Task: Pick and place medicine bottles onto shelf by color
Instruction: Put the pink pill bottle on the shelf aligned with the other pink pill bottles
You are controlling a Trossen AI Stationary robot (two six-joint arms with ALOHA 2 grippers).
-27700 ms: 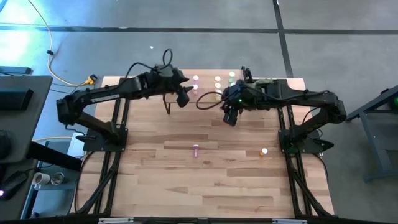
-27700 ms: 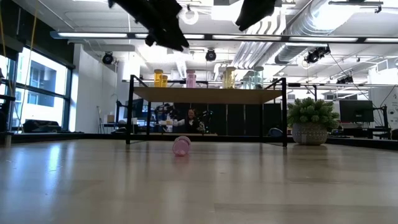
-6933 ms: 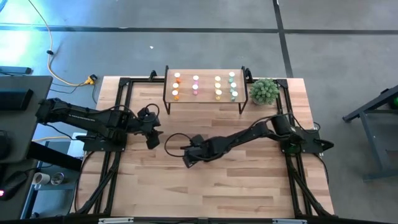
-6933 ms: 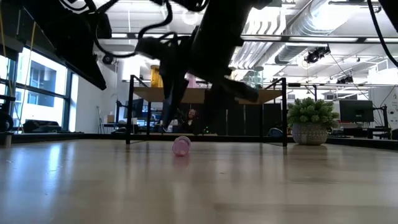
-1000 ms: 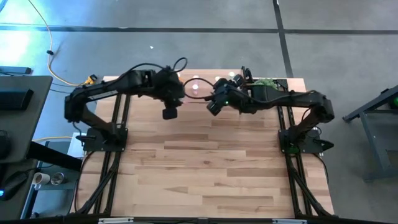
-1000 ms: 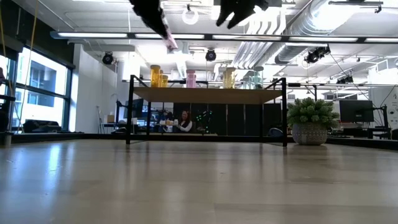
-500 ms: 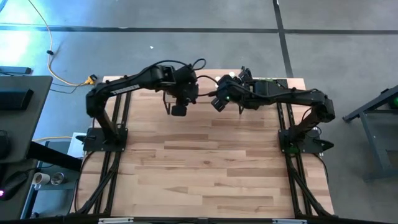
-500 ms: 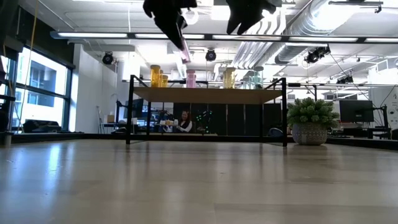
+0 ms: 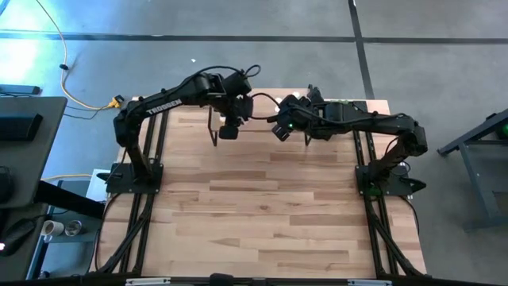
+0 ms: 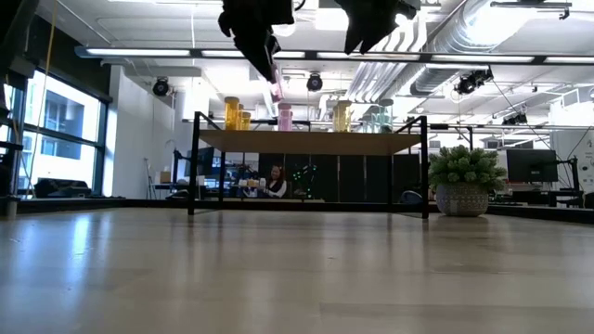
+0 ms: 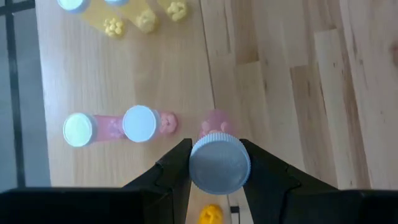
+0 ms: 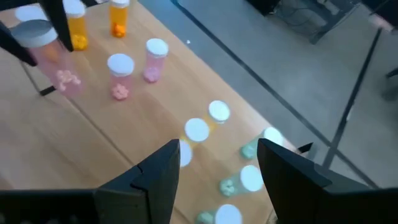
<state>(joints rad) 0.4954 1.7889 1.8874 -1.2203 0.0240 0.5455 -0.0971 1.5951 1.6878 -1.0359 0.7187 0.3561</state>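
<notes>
My left gripper (image 9: 228,129) hangs over the shelf (image 10: 311,141), shut on a pink, white-capped medicine bottle (image 11: 216,124). The bottle is above the shelf's near edge, beside two pink bottles (image 11: 140,123) that stand on the board (image 11: 112,81). Orange (image 12: 119,15), pink (image 12: 120,71), yellow (image 12: 198,130) and green (image 12: 252,177) bottles stand in rows on the shelf. To the right, my right gripper (image 12: 214,174) hovers open over the shelf's yellow and green bottles, with nothing between its fingers. My left gripper pinches the pink bottle between its two fingers at the white cap (image 11: 199,167), one finger on each side. The fingers come from above, pointing down. The bottle hangs nearly upright, cap up, its pink body (image 10: 277,86) below the fingertips and clear of the shelf.
A small green plant in a pot (image 10: 462,181) stands to the right of the shelf. The wooden tabletop (image 9: 262,214) stretches out toward the near edge. Both arms crowd the space above the shelf (image 9: 214,135).
My left gripper has lifted the pink bottle off the table and now hangs over the shelf's near edge. It has closed on the bottle. My right gripper has shifted a little toward the far edge and stays open.
</notes>
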